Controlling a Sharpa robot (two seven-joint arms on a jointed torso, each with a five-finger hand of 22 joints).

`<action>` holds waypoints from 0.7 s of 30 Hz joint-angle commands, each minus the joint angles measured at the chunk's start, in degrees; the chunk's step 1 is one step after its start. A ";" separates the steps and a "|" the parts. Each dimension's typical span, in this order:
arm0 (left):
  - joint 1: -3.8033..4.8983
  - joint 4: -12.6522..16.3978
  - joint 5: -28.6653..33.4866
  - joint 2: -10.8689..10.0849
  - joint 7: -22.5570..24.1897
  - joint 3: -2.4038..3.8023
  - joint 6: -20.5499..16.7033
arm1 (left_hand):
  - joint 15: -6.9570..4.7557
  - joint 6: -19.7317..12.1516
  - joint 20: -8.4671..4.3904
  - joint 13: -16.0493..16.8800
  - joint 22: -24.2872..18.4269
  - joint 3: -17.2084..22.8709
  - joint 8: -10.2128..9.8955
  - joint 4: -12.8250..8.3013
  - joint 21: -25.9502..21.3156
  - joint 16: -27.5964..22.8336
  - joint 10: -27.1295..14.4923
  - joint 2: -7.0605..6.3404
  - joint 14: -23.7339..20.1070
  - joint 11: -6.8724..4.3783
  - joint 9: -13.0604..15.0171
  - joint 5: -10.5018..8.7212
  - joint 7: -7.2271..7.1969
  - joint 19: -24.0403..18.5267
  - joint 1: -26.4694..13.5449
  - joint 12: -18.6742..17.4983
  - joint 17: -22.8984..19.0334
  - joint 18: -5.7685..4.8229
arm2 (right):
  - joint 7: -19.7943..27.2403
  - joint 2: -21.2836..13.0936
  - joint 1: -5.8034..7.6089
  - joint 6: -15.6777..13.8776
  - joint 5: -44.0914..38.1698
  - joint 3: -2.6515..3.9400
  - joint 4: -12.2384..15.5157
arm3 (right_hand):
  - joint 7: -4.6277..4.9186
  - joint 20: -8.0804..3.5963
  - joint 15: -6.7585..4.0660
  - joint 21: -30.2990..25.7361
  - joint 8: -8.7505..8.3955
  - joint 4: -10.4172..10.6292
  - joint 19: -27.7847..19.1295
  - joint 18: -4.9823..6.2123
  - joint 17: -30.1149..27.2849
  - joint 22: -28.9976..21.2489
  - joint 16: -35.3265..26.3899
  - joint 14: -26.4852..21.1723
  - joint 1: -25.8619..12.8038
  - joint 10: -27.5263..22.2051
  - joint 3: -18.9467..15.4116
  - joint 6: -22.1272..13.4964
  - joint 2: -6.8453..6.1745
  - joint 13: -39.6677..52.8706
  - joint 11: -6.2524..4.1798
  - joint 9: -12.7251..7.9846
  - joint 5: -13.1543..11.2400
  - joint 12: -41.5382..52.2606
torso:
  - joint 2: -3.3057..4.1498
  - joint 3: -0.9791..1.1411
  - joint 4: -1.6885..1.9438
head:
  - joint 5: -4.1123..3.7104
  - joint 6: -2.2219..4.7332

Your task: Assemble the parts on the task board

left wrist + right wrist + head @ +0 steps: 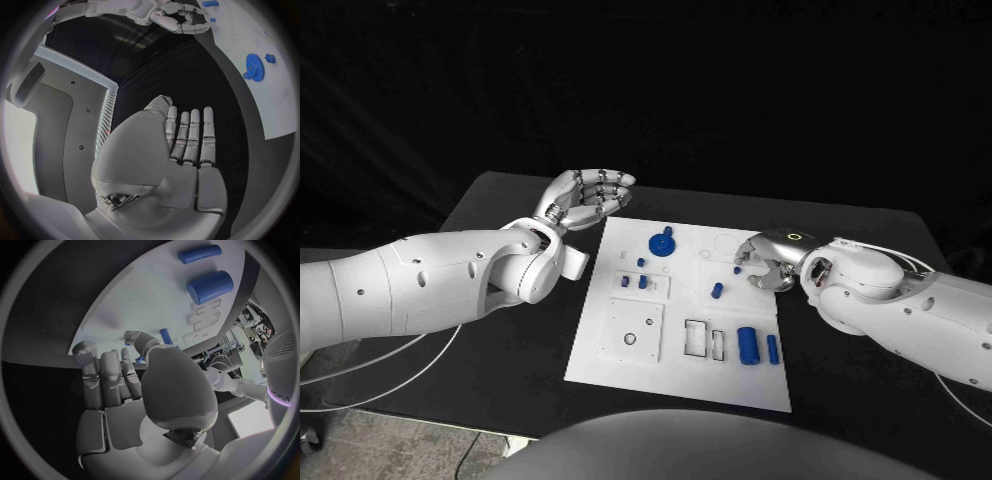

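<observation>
Our left hand [589, 197] hovers off the board's [625, 355] far left corner, fingers loosely curled on nothing. The blue gear [664, 243] sits near the far edge, small pegs [642, 282] below it, two cylinders [749, 345] nearer us. Our right hand [769, 262] is over the board's right edge, fingers curled; it pinches nothing yet. We judge a part pick-up is in hand, needing a careful close on one small piece

We've got chunky glossy white arms [430, 280], silver segmented hands [589, 197], thin white cables, plus tiny dark screw dots.
</observation>
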 commanded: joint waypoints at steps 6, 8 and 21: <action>0.08 0.41 2.62 0.14 1.89 -0.01 2.16 | 0.46 -0.78 0.22 -0.47 -0.09 -0.95 0.85 -0.14 -0.20 0.56 -0.70 0.54 0.96 0.28 -0.54 0.36 0.17 1.30 0.90 0.96 -0.41 1.07 | 1.32 0.84 -0.38 -1.07 -2.30 0.02 -1.59 | 0.18 0.30 0.25 0.36 -0.40 0.33 0.62 0.53 -0.27 4.08 0.52 0.09 -0.80 1.35 -0.31 0.49 0.64 -0.48 0.01 0.14 0.57 1.10 | -0.10 0.04 0.06 | -0.34 0.01; 0.08 0.42 2.53 0.14 1.61 -0.03 2.28 | 0.61 -0.89 0.33 -0.60 -0.09 -1.08 0.96 -0.17 -0.21 0.63 -0.81 0.63 1.11 0.38 -0.68 0.36 0.24 1.51 1.10 1.13 -0.51 1.10 | 1.71 0.96 -0.42 -1.51 -1.97 0.02 -1.89 | 0.23 0.28 0.21 0.55 -0.48 0.50 0.86 0.48 -0.25 4.19 0.79 0.24 -1.00 2.08 -0.35 0.71 0.77 -0.72 -0.06 0.22 0.44 1.44 | -0.14 0.01 0.03 | -0.33 0.01; 0.07 0.06 1.40 0.25 -0.11 -0.07 2.91 | 1.26 -1.39 0.87 -1.32 0.07 -1.55 1.58 -0.52 -0.16 0.91 -1.17 1.14 1.74 0.91 -1.40 0.50 0.74 2.61 2.48 1.93 -1.07 1.19 | 3.67 1.85 -0.55 -2.64 0.17 0.02 -2.96 | 1.33 -0.17 -0.35 2.84 -0.90 2.55 3.50 -0.13 -0.11 5.20 3.01 1.77 -2.53 10.98 0.02 2.47 1.14 -4.47 -1.40 1.31 -1.97 2.43 | -0.22 -0.05 0.07 | -0.45 0.01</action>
